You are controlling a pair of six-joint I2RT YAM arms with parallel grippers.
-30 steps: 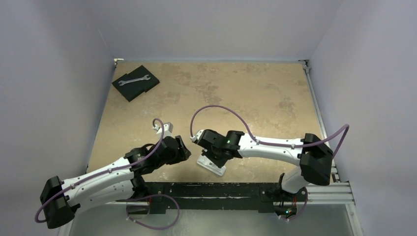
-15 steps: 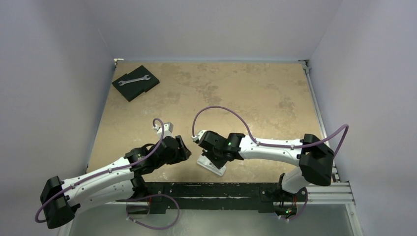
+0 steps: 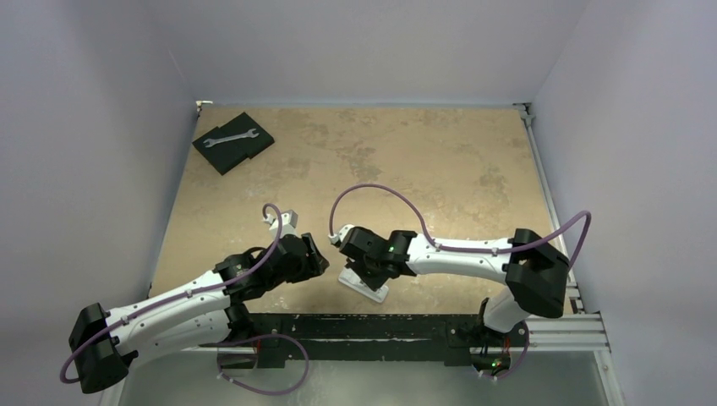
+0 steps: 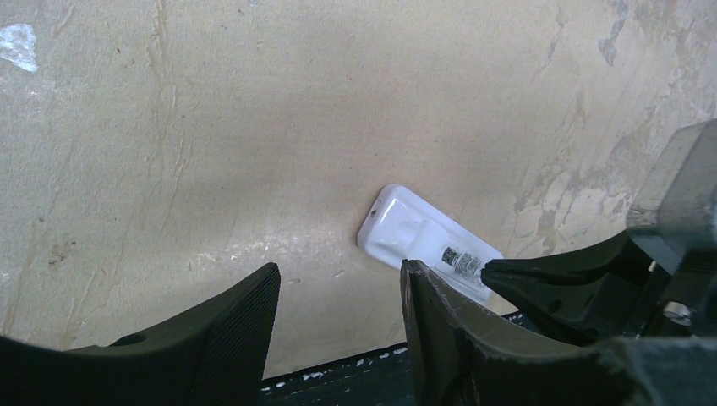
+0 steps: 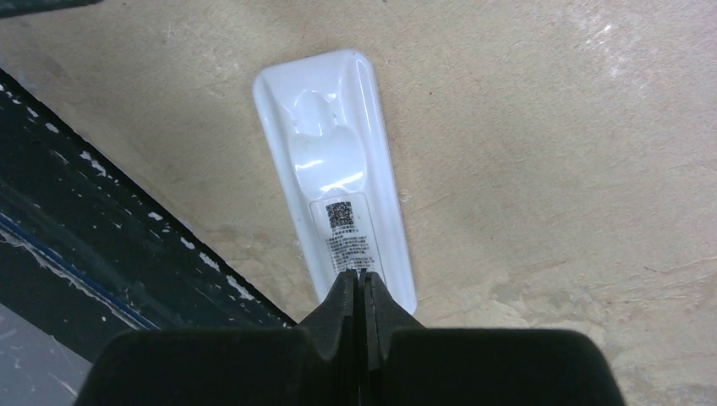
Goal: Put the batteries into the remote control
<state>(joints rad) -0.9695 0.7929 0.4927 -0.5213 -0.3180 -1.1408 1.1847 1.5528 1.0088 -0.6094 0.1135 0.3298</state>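
The remote control (image 3: 365,287) is a slim white bar lying back-up near the table's front edge, its printed label (image 5: 347,228) showing. My right gripper (image 5: 357,275) is shut with nothing between its fingers, and its tips sit over the label end of the remote control (image 5: 330,161). From above, the right gripper (image 3: 370,269) points down at it. My left gripper (image 4: 338,271) stands open just left of the remote control (image 4: 406,227), holding nothing; from above, the left gripper (image 3: 318,259) is close beside it. The batteries are out of view.
A silver wrench (image 3: 231,136) lies on a black pad (image 3: 245,148) at the table's far left corner. A black rail (image 3: 363,326) runs along the front edge, right in front of the remote. Grey walls close in the tan table (image 3: 423,161).
The right arm has shifted slightly left over the remote, its elbow coming in. The left arm has not moved.
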